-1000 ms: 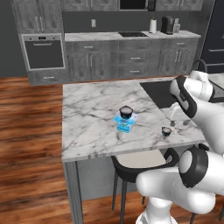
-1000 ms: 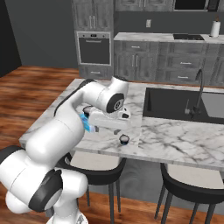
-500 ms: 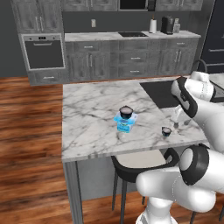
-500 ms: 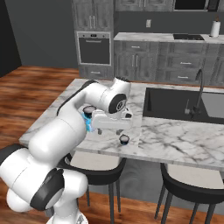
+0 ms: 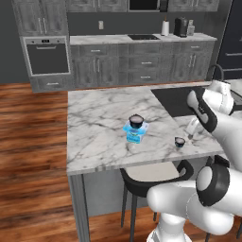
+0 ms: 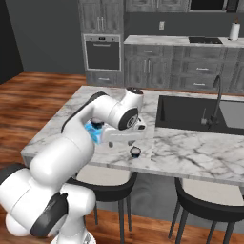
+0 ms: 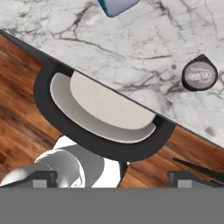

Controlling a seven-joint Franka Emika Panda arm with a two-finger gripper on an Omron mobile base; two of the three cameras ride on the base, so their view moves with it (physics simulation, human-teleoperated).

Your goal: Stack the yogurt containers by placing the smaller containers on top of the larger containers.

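Left base view: light-blue translucent squarish tub (image 5: 135, 133) mid white marble counter (image 5: 94, 123), the wider dark round cup (image 5: 136, 120) upright on its lid, apparently stacked. Tiny dark round cup (image 5: 179, 141) at its 3 o'clock, upright, near the front edge.

Right base view: white arm above tiny cup (image 6: 135, 152).

Hand view: claw (image 7: 112, 177) spread, empty; tiny cup (image 7: 199, 75) at 2 o'clock, pale lid skyward, axis vertical; tub corner (image 7: 117, 6) at 12.

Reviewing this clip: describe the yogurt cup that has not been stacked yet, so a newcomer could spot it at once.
Start at the marble island in the middle of the kitchen, and go to its near edge, above the dark stool. The tiny dark cup stands there alone on the marble. Unlike the wider dark cup, which sits on the light-blue tub, it rests directly on the counter.
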